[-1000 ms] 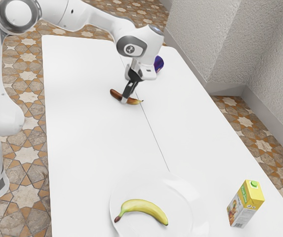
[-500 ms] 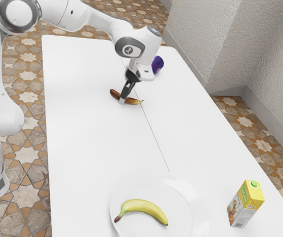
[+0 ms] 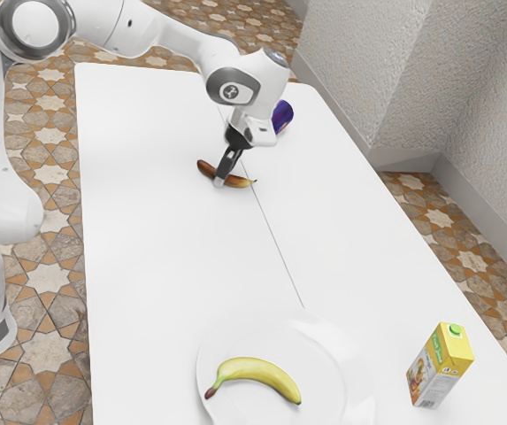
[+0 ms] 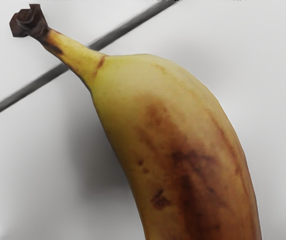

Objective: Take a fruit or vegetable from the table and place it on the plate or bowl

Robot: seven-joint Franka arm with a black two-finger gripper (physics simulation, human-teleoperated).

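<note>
A bruised banana (image 3: 207,168) is seen lying on the white table (image 3: 147,257), just beside the thin dark seam (image 3: 275,248) that runs along the tabletop. In the wrist view the bruised banana (image 4: 182,160) is shown as a curved, matte yellow fruit, mottled with brown streaks and specks along its back, tapering to a slim neck and a shrivelled black stem end. Its soft shadow is cast on the smooth white surface.

The black gripper (image 3: 226,173) is lowered onto the middle of this fruit from above. Whether the jaws are spread or are pinching the fruit cannot be told.

A round white plate (image 3: 324,354), glossy and shallow, is set at the near end of the table, well apart from the gripper. A clean yellow banana (image 3: 257,375) with a smooth skin is laid on it.

A boxy yellow juice carton (image 3: 439,365) is stood upright near the plate, toward the exterior view's right. A rounded purple object (image 3: 282,115) is partly hidden behind the arm's white hand. The floor (image 3: 41,133) is covered with patterned brown tiles, and the wall (image 3: 430,71) is rough and pale grey.
</note>
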